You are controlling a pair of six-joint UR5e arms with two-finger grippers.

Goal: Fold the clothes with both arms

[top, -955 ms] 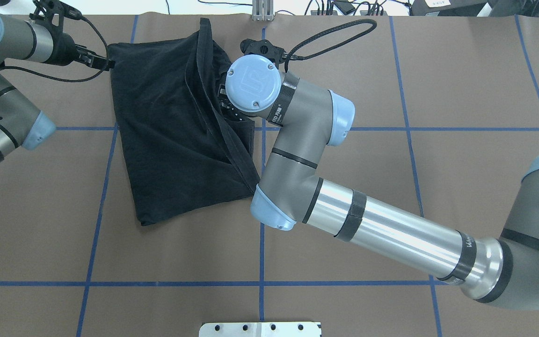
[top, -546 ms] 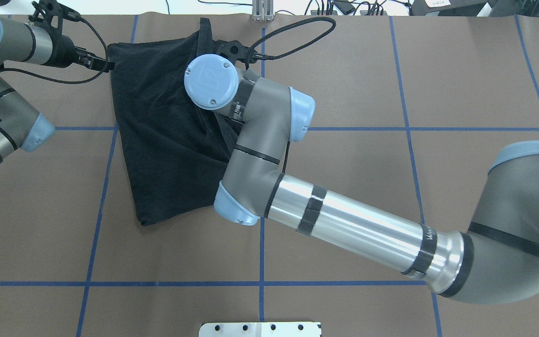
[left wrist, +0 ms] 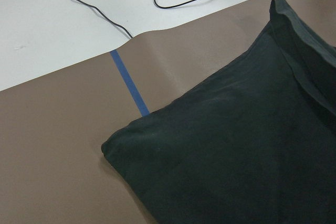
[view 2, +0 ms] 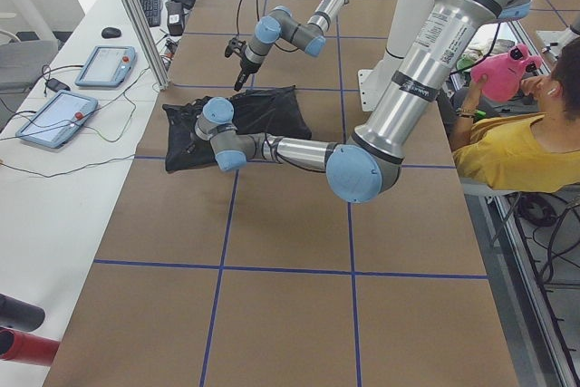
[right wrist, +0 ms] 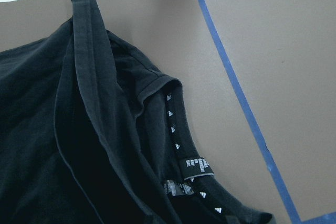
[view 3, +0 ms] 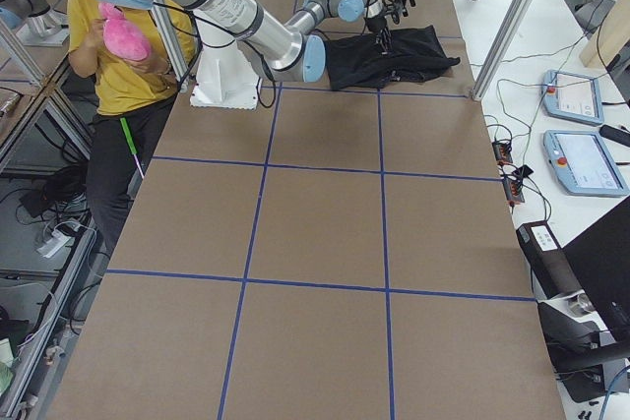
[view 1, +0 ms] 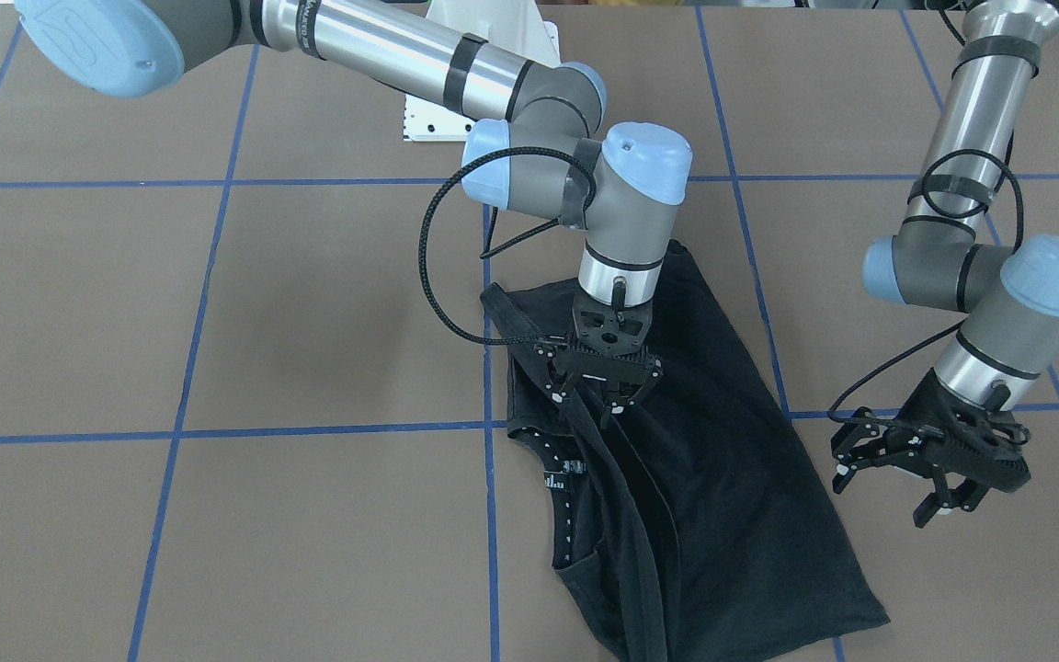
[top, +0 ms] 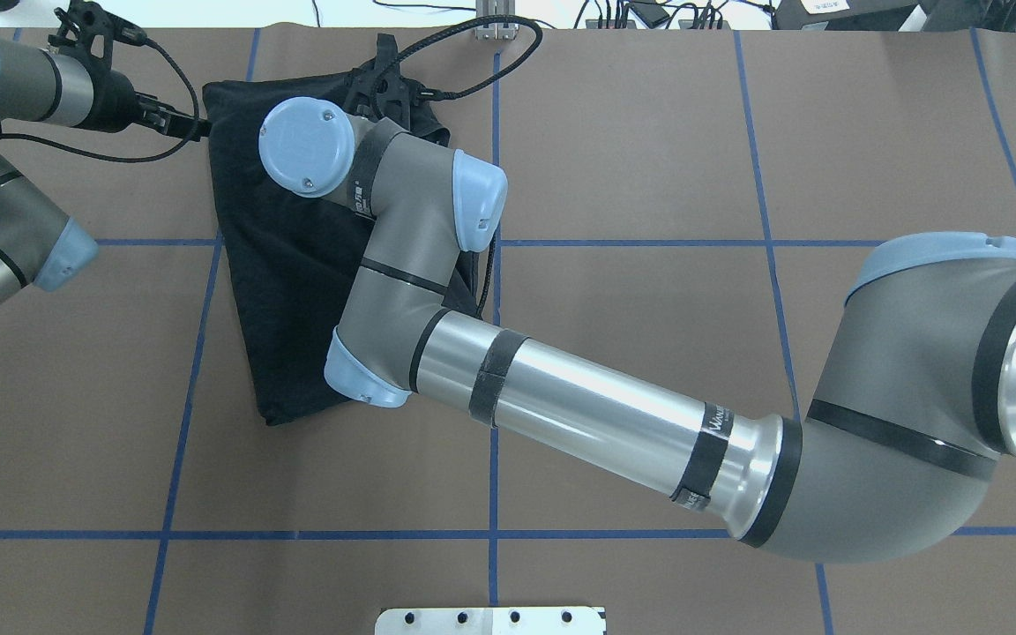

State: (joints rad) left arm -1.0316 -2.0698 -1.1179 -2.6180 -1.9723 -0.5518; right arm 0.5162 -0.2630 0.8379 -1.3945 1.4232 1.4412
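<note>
The black T-shirt (view 1: 723, 496) (top: 279, 291) lies partly folded on the brown table, collar (right wrist: 176, 135) with small white marks facing up. My right gripper (view 1: 598, 405) hangs over the shirt's middle, closing on a raised hem strip. In the overhead view the right wrist hides it. My left gripper (view 1: 888, 496) (top: 195, 128) hovers open beside the shirt's far left corner (left wrist: 107, 148), apart from the cloth. No graphic shows.
Blue tape lines grid the brown table cover (top: 649, 353). A white mounting plate (top: 490, 620) sits at the near edge. A seated person in yellow (view 2: 507, 147) holds something pink beside the table. Control tablets (view 2: 54, 115) lie on the side bench.
My right arm has swept leftward across the shirt. The left gripper has stayed beside the shirt's corner.
</note>
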